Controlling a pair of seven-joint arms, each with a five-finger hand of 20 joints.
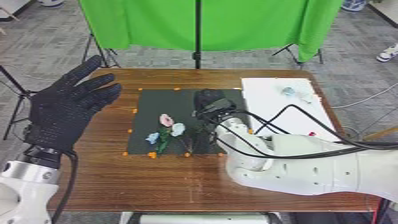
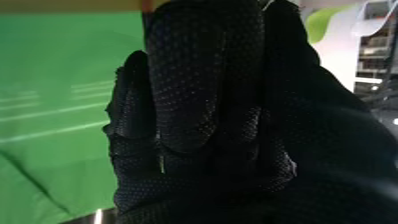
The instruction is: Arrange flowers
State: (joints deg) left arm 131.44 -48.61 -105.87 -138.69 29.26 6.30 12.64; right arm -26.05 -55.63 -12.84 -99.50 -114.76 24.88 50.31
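My left hand [image 1: 75, 97] is open over the table's left side, its fingers spread. My right hand [image 1: 211, 102] is over the right part of the black mat [image 1: 173, 102], fingers curled. In the right wrist view, the same right hand [image 2: 187, 95] has fingers folded toward the palm; I see no flower in it. On the mat's lower left, a pink flower [image 1: 166, 119], a pale blue-white flower [image 1: 178, 130] and a blue flower [image 1: 152, 137] stand close together with green leaves. A pale blue flower [image 1: 288, 91] and a whitish one [image 1: 306, 98] lie on the white board [image 1: 275, 110].
A small red item [image 1: 312, 133] is near the board's right edge. Orange marks edge the mat on the brown table [image 1: 178, 185]. Black cables [image 1: 298, 156] loop over the right arm. Behind the table hangs a green cloth [image 1: 155, 27] beside a dark pole [image 1: 198, 40].
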